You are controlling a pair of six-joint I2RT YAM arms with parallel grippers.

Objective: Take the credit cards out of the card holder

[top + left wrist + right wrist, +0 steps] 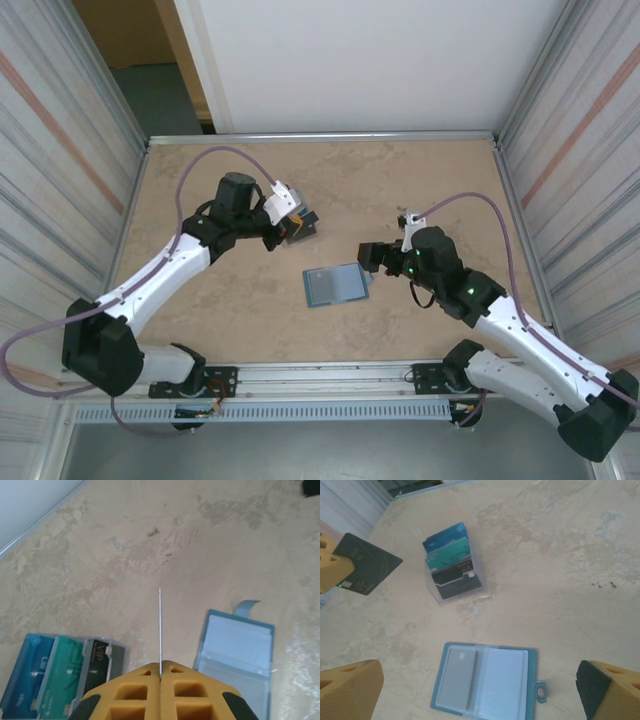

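While my left gripper pinches a dark card near the wallet, my right gripper is wide, empty; one grey card seems left inside.

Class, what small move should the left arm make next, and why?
Probably lower the left end effector and release its dark card onto the card pile: the card is clear of the open holder, with the pile beside it.

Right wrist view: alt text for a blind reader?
The card holder lies open, a grey card in its left pocket, between the spread fingers of the right gripper. Beyond stands a clear rack of cards; the left gripper holds a dark card.
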